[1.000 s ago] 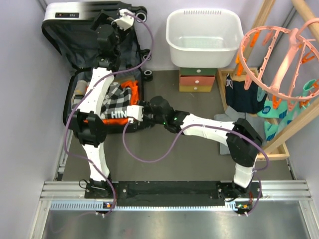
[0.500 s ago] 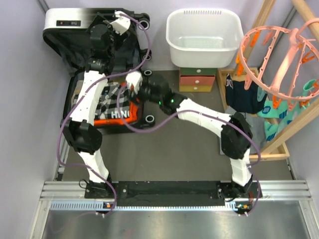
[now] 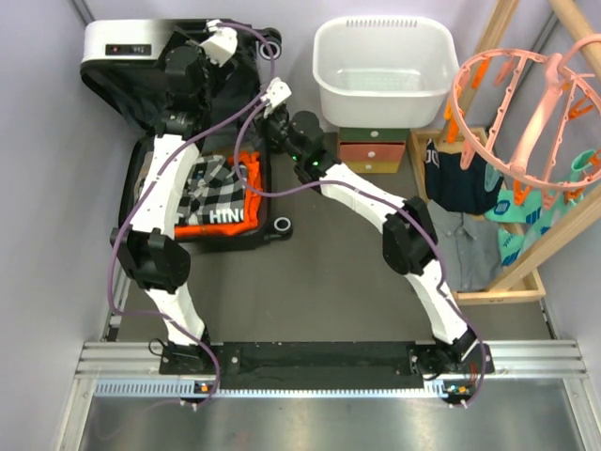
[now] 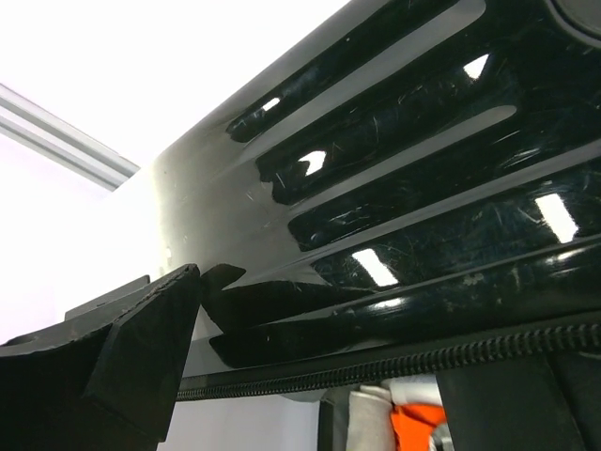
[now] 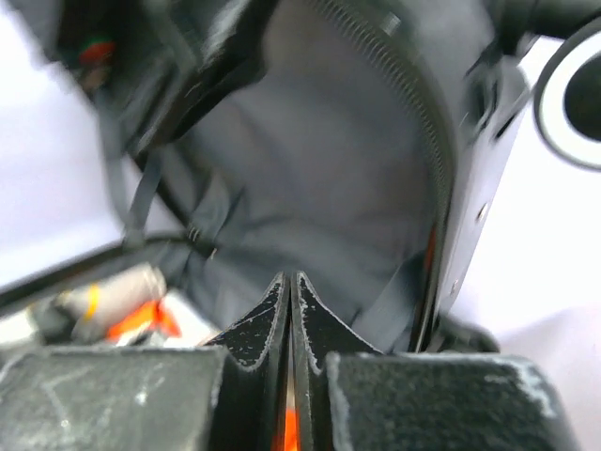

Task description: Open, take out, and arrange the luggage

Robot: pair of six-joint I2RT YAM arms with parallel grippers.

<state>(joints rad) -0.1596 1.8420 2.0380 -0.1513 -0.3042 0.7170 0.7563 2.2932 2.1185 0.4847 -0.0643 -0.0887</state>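
Black-to-white ribbed luggage (image 3: 113,42) lies open at the far left corner of the desk (image 3: 329,282). The left tool (image 3: 222,41) gapes wide at its raised lid (image 4: 394,169), and the right tool (image 5: 289,282) is clenched empty before the grey lining (image 5: 319,169).

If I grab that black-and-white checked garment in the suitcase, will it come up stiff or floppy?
Likely floppy: the checked garment lies crumpled in the luggage, so it should drape and trail. It is probably light for its size. It may drag the orange fabric along, since the two lie touching.
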